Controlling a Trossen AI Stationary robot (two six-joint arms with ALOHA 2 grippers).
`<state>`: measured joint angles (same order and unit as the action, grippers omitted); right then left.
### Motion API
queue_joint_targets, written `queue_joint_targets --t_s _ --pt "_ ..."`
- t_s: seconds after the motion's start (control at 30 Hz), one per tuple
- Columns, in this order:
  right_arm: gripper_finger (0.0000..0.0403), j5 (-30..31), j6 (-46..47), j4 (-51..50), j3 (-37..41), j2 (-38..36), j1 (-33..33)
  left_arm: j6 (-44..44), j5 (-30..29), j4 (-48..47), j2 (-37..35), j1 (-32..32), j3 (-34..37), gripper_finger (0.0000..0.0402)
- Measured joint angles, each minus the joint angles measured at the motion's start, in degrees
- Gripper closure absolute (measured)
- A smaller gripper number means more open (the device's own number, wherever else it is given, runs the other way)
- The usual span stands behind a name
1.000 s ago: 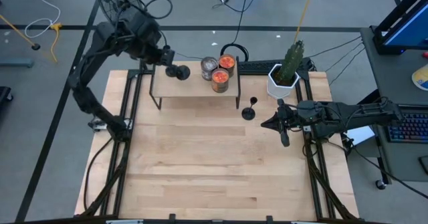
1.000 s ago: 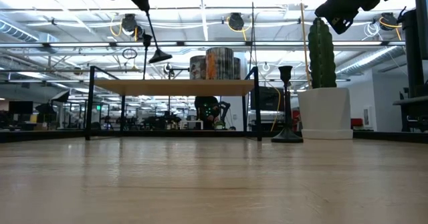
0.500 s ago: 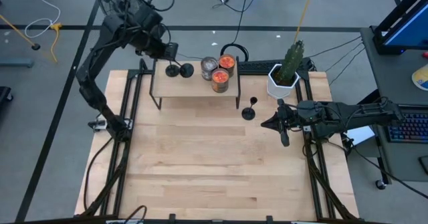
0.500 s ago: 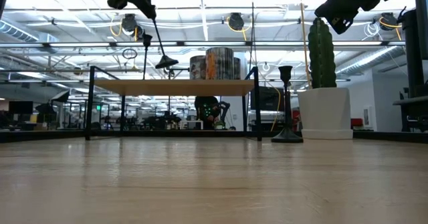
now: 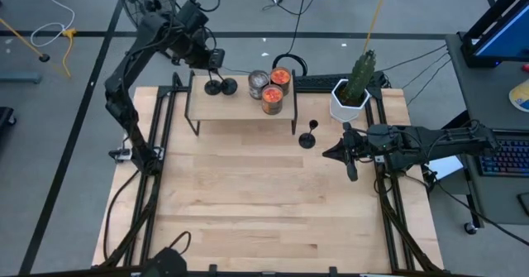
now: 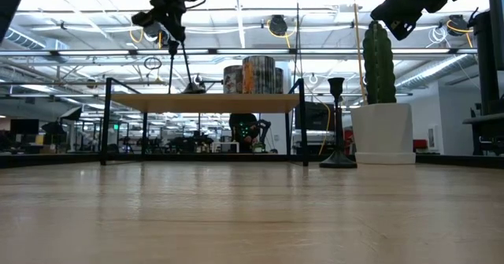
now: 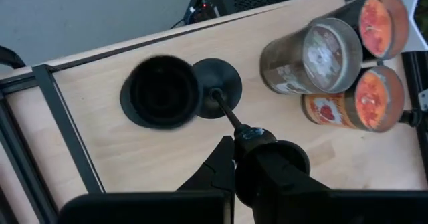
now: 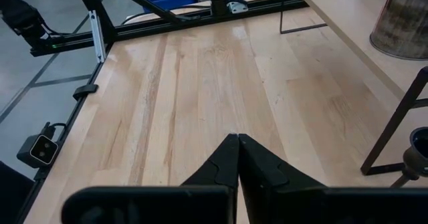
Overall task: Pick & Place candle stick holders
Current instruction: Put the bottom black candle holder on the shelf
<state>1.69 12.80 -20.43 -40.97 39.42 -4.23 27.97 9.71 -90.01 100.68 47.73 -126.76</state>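
Candle stick holders at the shelf, left end effector clamped on one

Wood planks cover the desk [image 5: 248, 202], which sits in a black frame on a grey floor; the low view looks past it into a hall with ceiling lights. A low wooden shelf [image 5: 240, 112] on thin black legs stands at the far side of the desk. Three jar candles [image 5: 270, 88] are grouped on its right part, and a potted cactus [image 5: 354, 87] stands on the desk to the right of the shelf.

Left end effector [image 7: 235, 138] hangs over the shelf's left end, its fingers closed on the stem top of a held candle stick holder [image 7: 215, 88], whose round base rests on the shelf top. A second candle stick holder [image 7: 160, 92] stands touching it, on the side away from the jars. A third candle stick holder [image 5: 308, 136] stands upright on the desk in front of the shelf's right end. Right end effector [image 8: 237, 144], fingers pressed together and empty, waits near the desk's right edge, close to this third one.
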Motion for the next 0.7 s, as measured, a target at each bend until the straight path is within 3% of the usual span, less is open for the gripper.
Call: queue_joint_targets --t_s 0.7 --pt "0.0399 0.0 0.0 0.0 0.0 0.0 0.0 -0.3 -1.8 1.5 0.5 -1.6 0.0 0.0387"
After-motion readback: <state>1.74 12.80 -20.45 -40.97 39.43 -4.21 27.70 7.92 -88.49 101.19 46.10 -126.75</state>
